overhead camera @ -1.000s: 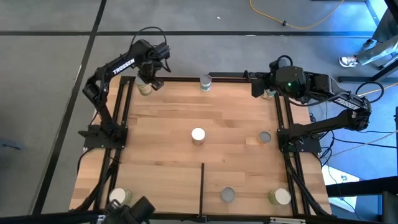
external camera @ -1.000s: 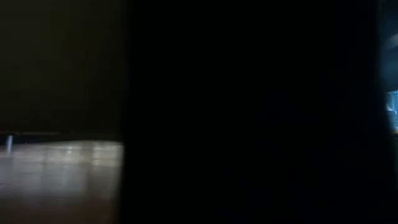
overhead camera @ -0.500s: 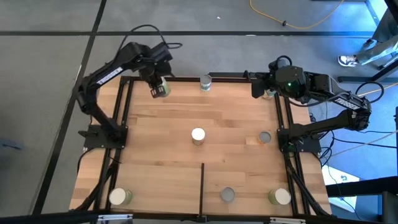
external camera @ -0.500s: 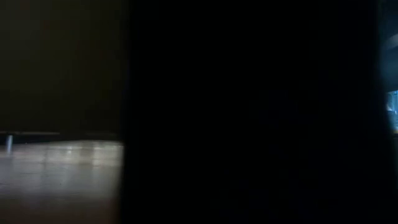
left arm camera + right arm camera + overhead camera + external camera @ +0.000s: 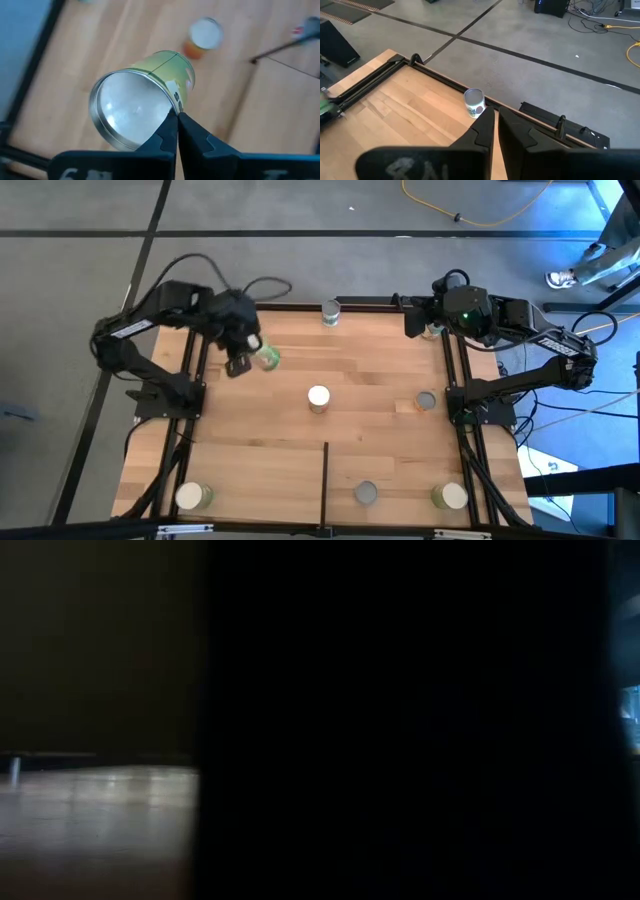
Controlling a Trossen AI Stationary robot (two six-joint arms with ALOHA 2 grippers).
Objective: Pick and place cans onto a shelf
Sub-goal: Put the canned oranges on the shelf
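My left gripper [image 5: 245, 360] [image 5: 176, 119] is shut on a can with yellow-green sides and a silver end [image 5: 266, 358] [image 5: 145, 95], above the far left part of the pale wood shelf [image 5: 250, 430]. My right gripper [image 5: 412, 320] [image 5: 496, 116] is shut and empty at the far right corner. Other cans stand on their bases: one at the far rail [image 5: 331, 312] [image 5: 474, 102], a white-topped reddish one at the centre [image 5: 318, 397] [image 5: 202, 37], a grey-topped one at the right [image 5: 426, 401]. My left gripper pinches the can at the rim of its silver end [image 5: 171, 106] between its two fingertips, one over the silver end and one against the green side. The can is lifted clear of the wood and tilted on its side, its silver end toward the wrist camera.
Three more cans stand along the near edge [image 5: 190, 496] [image 5: 366, 493] [image 5: 450, 496]. A thin black divider strip [image 5: 325, 480] runs in from the near rail. Black frame rails [image 5: 200, 340] edge the wood. The low view is mostly blocked by something dark.
My left gripper has carried the green can from the far left corner toward the near edge and a little right. The can has come off the wood and tipped onto its side. The left arm has folded back toward the left.
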